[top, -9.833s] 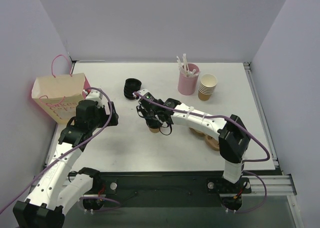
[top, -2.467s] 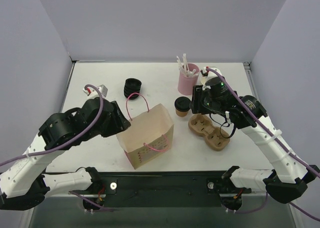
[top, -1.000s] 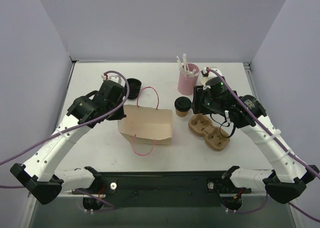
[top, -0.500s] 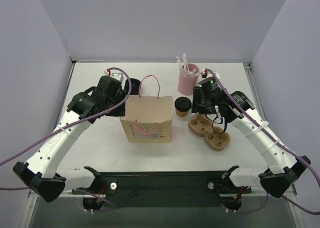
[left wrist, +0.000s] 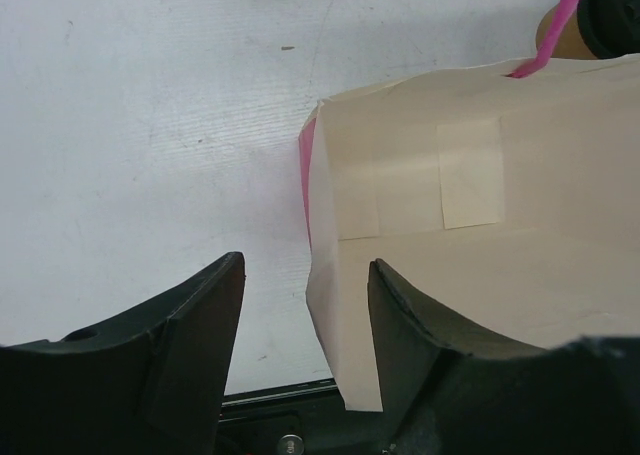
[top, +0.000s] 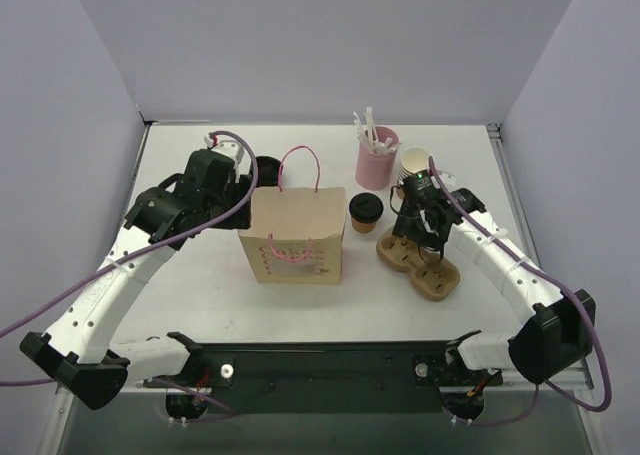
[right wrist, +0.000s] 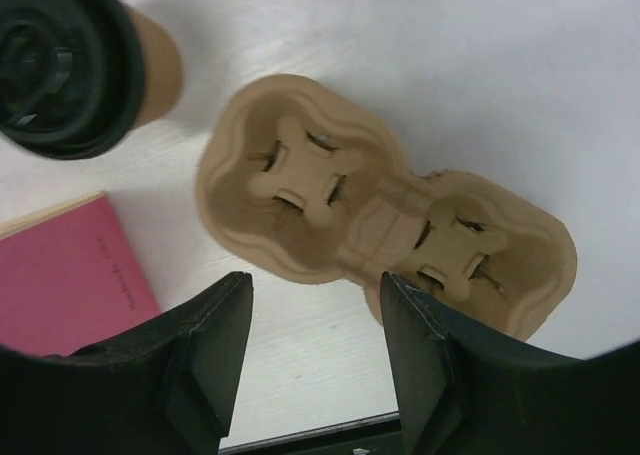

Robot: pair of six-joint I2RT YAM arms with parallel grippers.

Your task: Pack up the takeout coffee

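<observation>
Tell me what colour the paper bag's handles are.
Pink. The handles loop above the tan bag, and they show best in the top external view.

The bag [left wrist: 450, 205] is being shown as matt cream paper, lightly creased. The cup carrier [right wrist: 380, 215] is being seen as rough moulded pulp. The coffee cup [right wrist: 155, 67], brown paper, is being capped by a glossy black plastic lid [right wrist: 55, 55]. The bench [left wrist: 150, 125] is being seen as matt white.

Setting: robotics lab test cell. Evidence: white bench [top: 220, 300] enclosed by plain lilac partition walls [top: 300, 45]; white-and-black jointed left robot arm [top: 110, 287] and right robot arm [top: 502, 267] bolted to black base rail [top: 330, 363].
</observation>
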